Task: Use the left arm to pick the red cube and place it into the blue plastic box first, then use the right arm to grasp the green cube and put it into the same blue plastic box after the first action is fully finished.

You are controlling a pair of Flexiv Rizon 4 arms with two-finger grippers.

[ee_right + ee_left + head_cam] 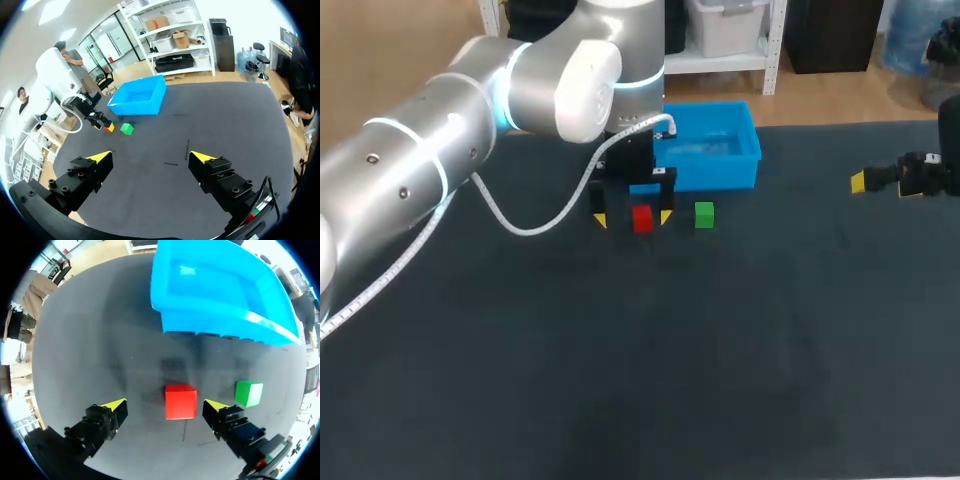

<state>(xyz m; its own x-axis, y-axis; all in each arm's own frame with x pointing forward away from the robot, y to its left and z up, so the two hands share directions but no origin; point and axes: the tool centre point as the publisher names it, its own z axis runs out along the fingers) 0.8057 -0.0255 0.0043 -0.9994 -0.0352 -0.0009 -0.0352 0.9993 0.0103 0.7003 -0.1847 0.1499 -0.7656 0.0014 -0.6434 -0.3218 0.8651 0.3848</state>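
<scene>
From above, the left gripper [632, 218] is low at the table with the red cube [642, 218] between its fingers, just near of the blue plastic box [715, 172]; the green cube [704, 214] sits just right. The left wrist view shows the fingers wide, with gaps on both sides of the cube, so I judge the first pick in hand: close squarely, then lift. In the right wrist view the right gripper [150, 156] hangs wide, empty, well apart

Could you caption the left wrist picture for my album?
Open left gripper straddles the red cube, green cube beside, blue box ahead.
</scene>
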